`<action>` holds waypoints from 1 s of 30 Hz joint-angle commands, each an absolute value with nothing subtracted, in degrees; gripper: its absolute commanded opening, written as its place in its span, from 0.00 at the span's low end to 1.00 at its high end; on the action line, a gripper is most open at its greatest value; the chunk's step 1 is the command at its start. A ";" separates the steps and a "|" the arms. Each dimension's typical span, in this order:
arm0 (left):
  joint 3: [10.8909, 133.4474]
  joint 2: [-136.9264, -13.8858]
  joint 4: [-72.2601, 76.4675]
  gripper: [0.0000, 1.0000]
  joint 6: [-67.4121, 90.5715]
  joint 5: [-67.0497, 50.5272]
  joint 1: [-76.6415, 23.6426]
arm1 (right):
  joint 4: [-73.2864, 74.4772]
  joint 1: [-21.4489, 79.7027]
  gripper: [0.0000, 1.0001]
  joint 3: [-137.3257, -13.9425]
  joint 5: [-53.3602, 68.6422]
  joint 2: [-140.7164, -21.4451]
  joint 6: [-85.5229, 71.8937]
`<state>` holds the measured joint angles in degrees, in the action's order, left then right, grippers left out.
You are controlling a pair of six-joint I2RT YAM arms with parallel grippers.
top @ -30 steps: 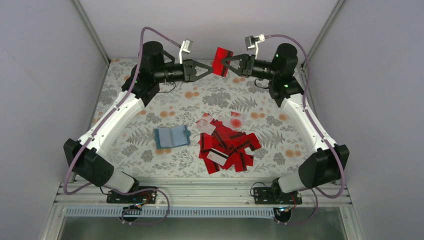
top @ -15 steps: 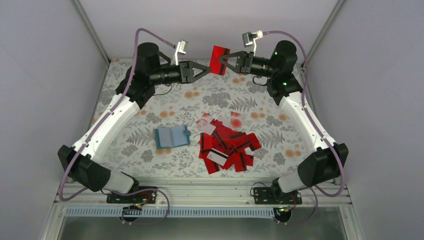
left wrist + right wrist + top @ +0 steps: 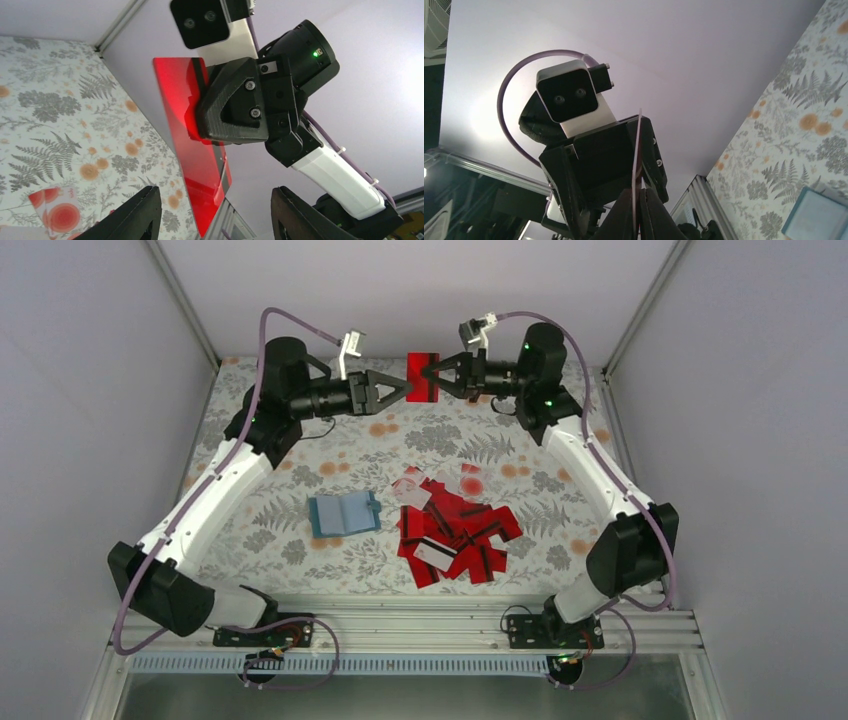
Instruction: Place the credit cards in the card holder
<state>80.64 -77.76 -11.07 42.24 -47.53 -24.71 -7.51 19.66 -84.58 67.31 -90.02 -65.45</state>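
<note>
At top centre of the overhead view, one red card [image 3: 420, 368] in the air above the tabletop [image 3: 560, 490], clamped between the closed right fingers [image 3: 437, 376]. Just beside its other edge, left fingers [image 3: 396, 390] apart, not yet gripping. Lower down at centre left, open holder [image 3: 343, 513]; to its right, pile [image 3: 455, 535]. May slip, twist or fall if released before a firm left pinch. May bend if pulled from both sides.
</note>
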 commanded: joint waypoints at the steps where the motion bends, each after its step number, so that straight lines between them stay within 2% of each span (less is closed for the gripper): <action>1: 79.29 -78.30 -5.26 0.54 45.62 -51.03 -24.11 | -7.92 21.29 0.04 -84.49 70.38 -90.64 -67.79; 9: 78.64 -79.36 -1.45 0.37 48.68 -52.40 -23.90 | -8.95 22.36 0.04 -84.82 71.29 -91.25 -68.50; 11: 78.30 -79.66 -0.99 0.30 49.31 -52.72 -23.90 | -8.99 22.62 0.04 -84.97 71.39 -91.39 -68.50; 16: 77.13 -79.80 0.97 0.04 51.35 -53.08 -23.89 | -9.08 23.38 0.04 -86.00 71.54 -91.97 -68.39; 20: 76.38 -78.85 0.01 0.02 50.83 -52.20 -23.88 | -6.32 24.46 0.04 -87.76 71.42 -92.26 -66.15; 23: 76.02 -77.47 -4.69 0.02 48.43 -49.88 -23.81 | 3.01 24.92 0.06 -91.71 70.49 -93.69 -59.31; 25: 74.67 -76.07 -7.44 0.02 47.07 -48.19 -23.27 | 8.54 24.96 0.18 -93.97 70.04 -94.58 -55.21; 28: 71.87 -73.14 -11.60 0.02 45.44 -46.21 -21.51 | 12.86 24.96 0.49 -94.00 69.21 -94.83 -51.35; 30: 69.16 -70.58 -13.40 0.02 44.56 -45.44 -19.39 | 14.26 24.92 0.64 -93.48 68.67 -94.84 -49.48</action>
<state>72.88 -74.72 -6.94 47.88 -48.29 -22.52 6.59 24.34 -92.44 69.30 -94.65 -56.34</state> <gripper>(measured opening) 0.029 0.535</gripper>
